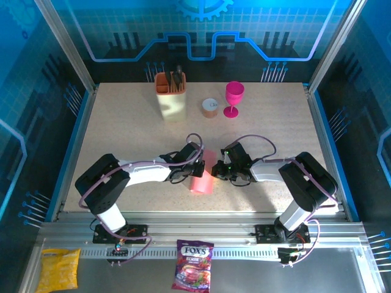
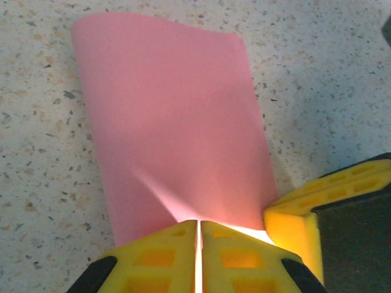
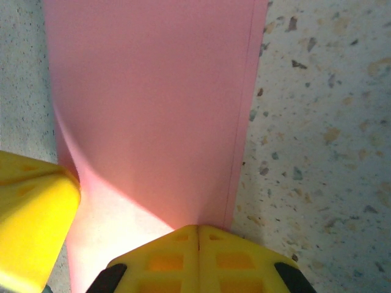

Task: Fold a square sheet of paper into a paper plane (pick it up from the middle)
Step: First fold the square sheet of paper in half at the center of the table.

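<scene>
The desk (image 1: pixel 122 134) is speckled beige with raised rails down its left and right edges. Most of it is bare: the left side, the right side and the wide middle band are free for the arms to swing through. The only clutter stands along the far edge, well away from the work. An orange holder (image 1: pixel 170 83) with dark tools sits left of centre, a small round tub (image 1: pixel 210 107) is beside it, and a magenta goblet (image 1: pixel 234 97) is just right of that. Off the desk, past its near edge, a yellow bag (image 1: pixel 59 268) and a sweets bag (image 1: pixel 193 264) lie on the metal shelf.

The square sheet of paper (image 1: pixel 201 182) is at the middle of the desk, close to the near edge, between the two arms. It bows up off the surface rather than lying flat. From the right wrist camera a second edge line runs just inside one long side, as if two layers overlap there.

The left hand (image 1: pixel 197 166) has its yellow fingers pressed together with only a hairline slit between them, pinching one border of the sheet. The right hand (image 1: pixel 219 168) is likewise squeezed tight on the opposite border. The two hands sit just beside each other, almost touching, and the rest of the paper hangs towards the near edge
</scene>
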### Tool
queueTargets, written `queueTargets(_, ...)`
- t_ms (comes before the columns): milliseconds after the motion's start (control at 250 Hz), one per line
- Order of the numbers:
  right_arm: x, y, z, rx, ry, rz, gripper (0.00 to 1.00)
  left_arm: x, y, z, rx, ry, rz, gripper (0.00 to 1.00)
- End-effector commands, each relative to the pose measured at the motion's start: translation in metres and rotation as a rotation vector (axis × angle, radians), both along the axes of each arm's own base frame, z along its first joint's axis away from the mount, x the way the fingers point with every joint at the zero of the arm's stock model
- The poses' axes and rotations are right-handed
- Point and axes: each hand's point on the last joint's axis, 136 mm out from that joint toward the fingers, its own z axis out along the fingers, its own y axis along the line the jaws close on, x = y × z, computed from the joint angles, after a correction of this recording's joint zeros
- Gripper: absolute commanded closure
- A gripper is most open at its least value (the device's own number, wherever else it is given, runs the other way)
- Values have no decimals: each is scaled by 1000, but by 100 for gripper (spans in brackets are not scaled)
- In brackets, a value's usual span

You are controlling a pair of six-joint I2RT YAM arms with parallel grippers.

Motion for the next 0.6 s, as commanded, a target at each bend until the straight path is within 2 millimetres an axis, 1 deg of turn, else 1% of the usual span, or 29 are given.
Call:
queueTargets(0, -26, -21, -38, -134, 110, -9, 100, 3, 12, -16, 46, -10, 23, 89)
queueTargets(220, -27, -19, -40, -135, 115, -2, 100, -3, 22, -35, 69, 10, 46, 89)
queueTargets(372, -27, -17, -41, -137, 118, 5, 100, -7, 26, -44, 73, 19, 58, 89)
queueTargets(459, -28, -17, -42, -139, 121, 7, 100, -6, 25, -38, 60, 14, 60, 89)
queueTargets(527, -29, -17, -43, -143, 124, 7, 100, -5, 22, -27, 37, 0, 56, 88)
queueTargets(595, -29, -17, -42, -146, 122, 10, 100, -2, 18, -10, 5, -21, 50, 86)
